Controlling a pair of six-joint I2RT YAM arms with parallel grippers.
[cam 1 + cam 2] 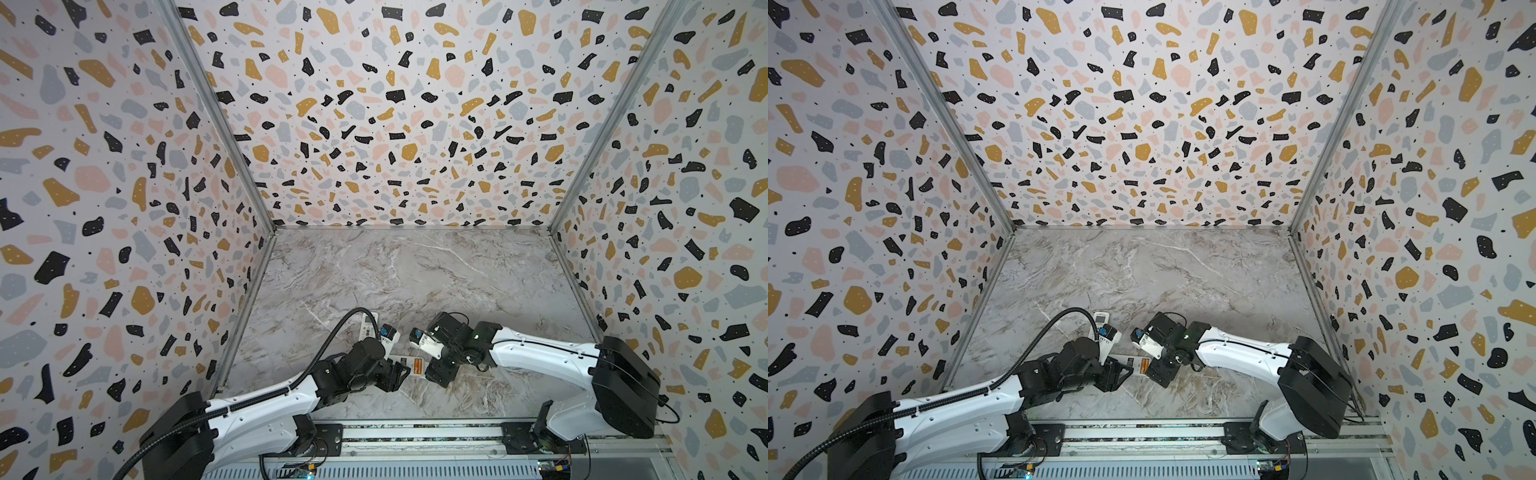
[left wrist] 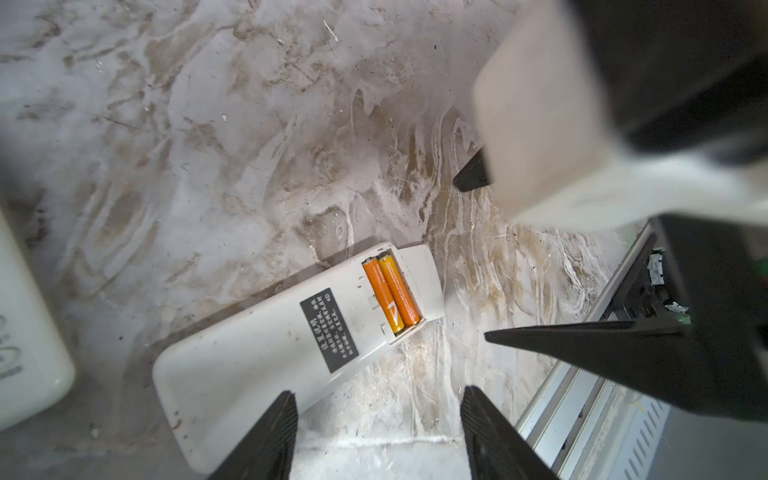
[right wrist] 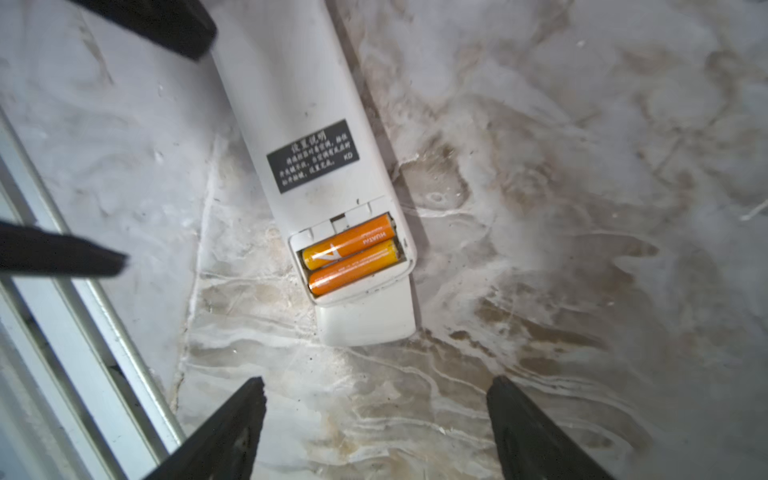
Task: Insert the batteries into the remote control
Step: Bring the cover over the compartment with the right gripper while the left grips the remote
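Observation:
A white remote control lies back-up on the marble table, near the front edge between both arms. Its battery bay is uncovered, and two orange batteries lie side by side inside it, also clear in the right wrist view. A white cover piece sits at the bay end of the remote. My left gripper hangs open over the remote's other end, holding nothing. My right gripper is open and empty, just past the bay end. In both top views the remote shows between the grippers.
A second white remote lies farther back, behind my left arm, and shows at the edge of the left wrist view. The metal front rail runs close beside the grippers. Patterned walls enclose the table on three sides.

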